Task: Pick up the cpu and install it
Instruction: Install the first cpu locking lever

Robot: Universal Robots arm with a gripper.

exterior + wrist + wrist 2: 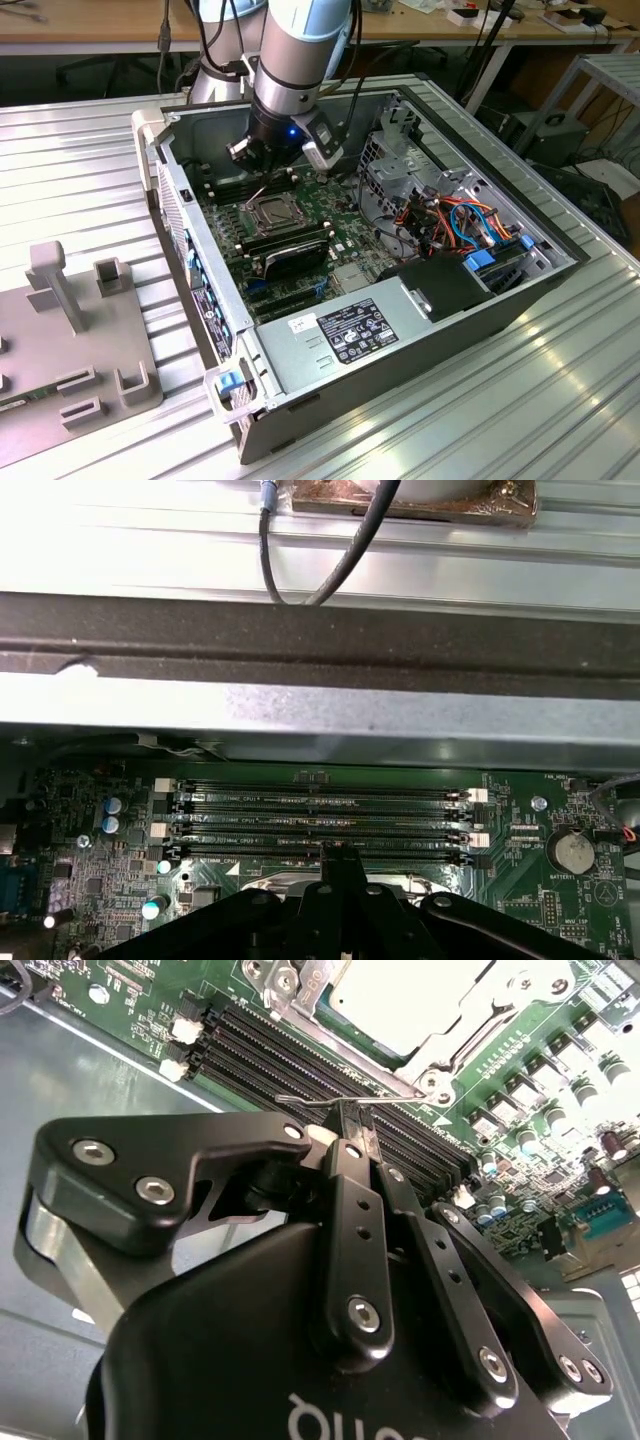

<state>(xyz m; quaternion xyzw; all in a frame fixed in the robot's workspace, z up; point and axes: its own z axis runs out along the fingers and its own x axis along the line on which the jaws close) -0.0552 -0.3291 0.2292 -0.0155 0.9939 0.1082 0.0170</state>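
Observation:
The cpu (400, 1000) shows as a pale grey metallic square lying in the metal-framed socket (272, 212) of the green board (80, 880), inside the open computer case. My gripper (345, 1125) is down in the case just beside the socket, over the row of black memory slots (320, 820). Its fingers are shut together. A thin bent wire lever (300, 1099) of the socket lies across the fingertips (350, 1150); whether it is pinched between them or only touched I cannot tell. In the exterior view the gripper (268, 178) hangs at the socket's far side.
The case wall (320, 720) stands close behind the slots. Inside are a power supply (350, 330), coloured cables (455, 215) by the drive cage, and a black finned block (290, 250) near the socket. A grey fixture (70, 320) stands on the table at the exterior view's left.

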